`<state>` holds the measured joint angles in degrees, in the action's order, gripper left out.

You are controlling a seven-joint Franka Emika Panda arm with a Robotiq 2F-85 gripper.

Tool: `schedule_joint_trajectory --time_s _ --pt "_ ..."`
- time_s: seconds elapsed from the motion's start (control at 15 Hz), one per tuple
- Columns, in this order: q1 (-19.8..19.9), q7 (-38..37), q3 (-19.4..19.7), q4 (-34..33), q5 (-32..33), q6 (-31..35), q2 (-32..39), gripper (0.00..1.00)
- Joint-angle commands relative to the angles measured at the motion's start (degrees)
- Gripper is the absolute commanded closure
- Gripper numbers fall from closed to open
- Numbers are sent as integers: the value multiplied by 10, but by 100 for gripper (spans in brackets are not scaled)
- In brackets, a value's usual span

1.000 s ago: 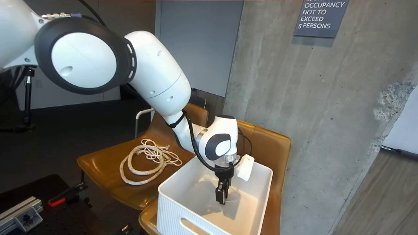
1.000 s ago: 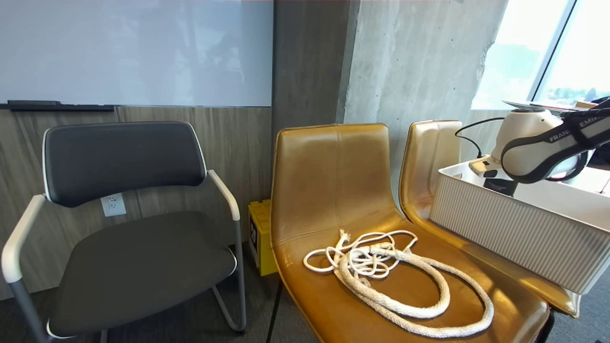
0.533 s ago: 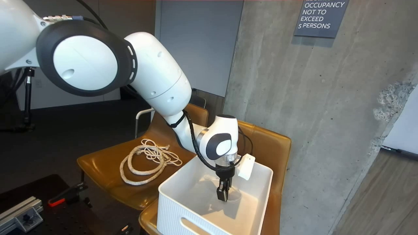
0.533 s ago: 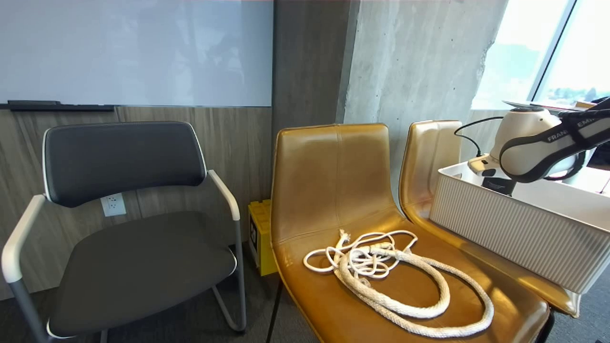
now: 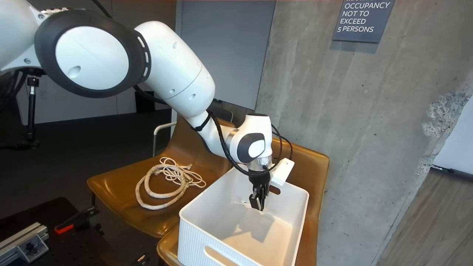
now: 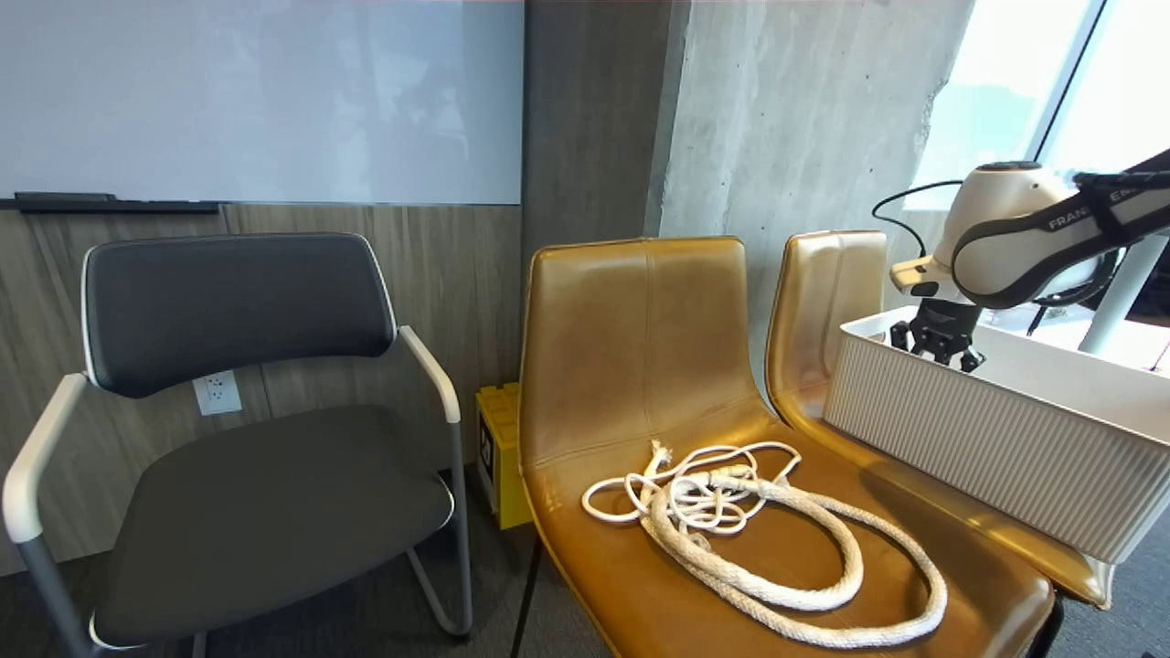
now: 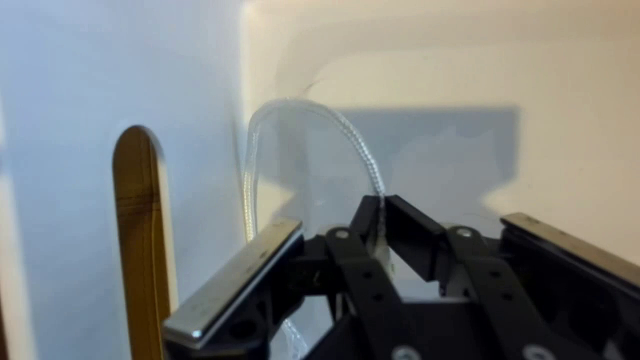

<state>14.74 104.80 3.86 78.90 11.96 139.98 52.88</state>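
Note:
In the wrist view my gripper (image 7: 382,201) has its fingertips pinched together on a thin white braided cord (image 7: 361,146). The cord arches up from the tips and curves down left, close to the bin wall; its lower run passes behind the left finger. A pale part between the fingers is blurred. The gripper (image 5: 257,204) points down inside a white ribbed bin (image 5: 207,236), above its floor and near its far end wall. Only the upper gripper (image 6: 937,345) shows over the rim of the bin (image 6: 987,439) in an exterior view; the fingertips are hidden there.
Beside the bin, a coiled white rope (image 6: 804,599) lies on a brown chair (image 6: 640,338). The bin rests on another brown chair (image 5: 310,159) against a concrete wall (image 5: 354,111). A dark table with a clamp (image 5: 77,220) stands at the front. A grey armchair (image 6: 256,512) is farther off.
My gripper has closed and risen inside the bin, moving a little toward the far end wall. The clear loop that lay on the bin floor beside the fingers has left that spot.

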Motion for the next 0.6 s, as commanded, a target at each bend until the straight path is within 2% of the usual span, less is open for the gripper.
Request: schedule_joint_trajectory --time_s 0.0,0.27,0.53 --pt "-21 -38 13 34 14 -21 -66 97" --pt "-54 -89 19 117 34 -4 -159 97" --pt "-108 -175 22 226 88 17 -262 97"
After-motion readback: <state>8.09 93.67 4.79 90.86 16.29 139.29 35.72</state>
